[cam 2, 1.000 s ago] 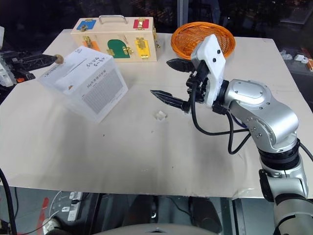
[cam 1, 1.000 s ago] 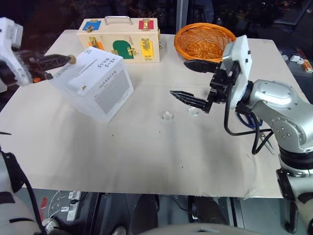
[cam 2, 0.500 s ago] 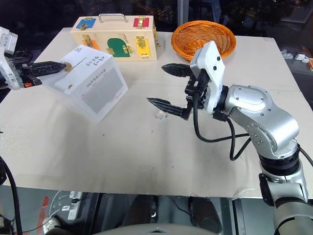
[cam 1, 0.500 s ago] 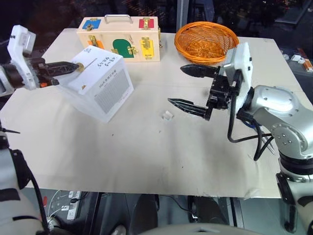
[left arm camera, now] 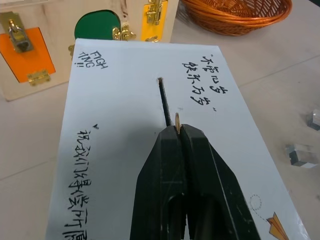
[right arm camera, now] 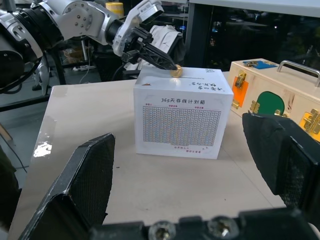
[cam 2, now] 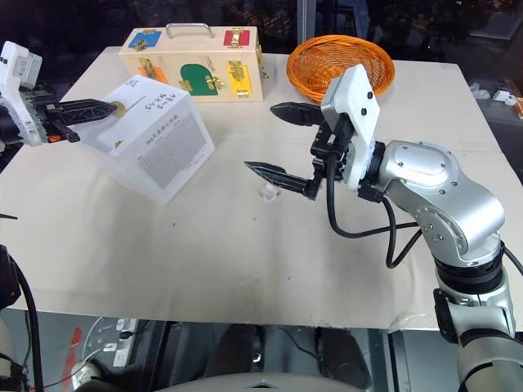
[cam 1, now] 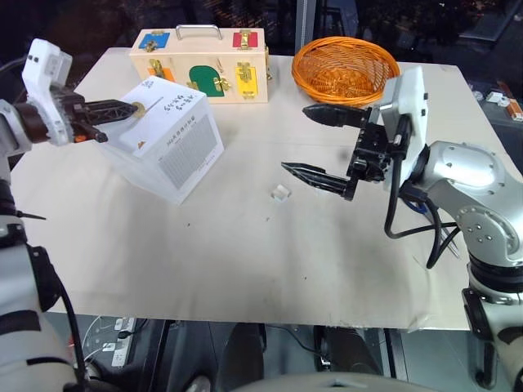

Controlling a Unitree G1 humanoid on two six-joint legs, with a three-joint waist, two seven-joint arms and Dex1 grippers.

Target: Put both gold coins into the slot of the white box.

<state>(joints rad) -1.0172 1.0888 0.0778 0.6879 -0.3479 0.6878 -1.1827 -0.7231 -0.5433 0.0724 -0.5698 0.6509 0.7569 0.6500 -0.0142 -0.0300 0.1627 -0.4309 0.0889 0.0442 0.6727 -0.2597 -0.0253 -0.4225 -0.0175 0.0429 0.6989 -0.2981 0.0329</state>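
**Coin right over the slot**

Your left gripper (left arm camera: 177, 134) has its fingers pressed together on a gold coin (left arm camera: 177, 120), held on its edge so it can slide in. It sits just above the slot (left arm camera: 164, 104) on top of the white box (cam 1: 167, 147). Your right gripper (cam 1: 320, 143) hangs over the table (cam 1: 245, 261) with its fingers spread wide, holding nothing, out of the way.
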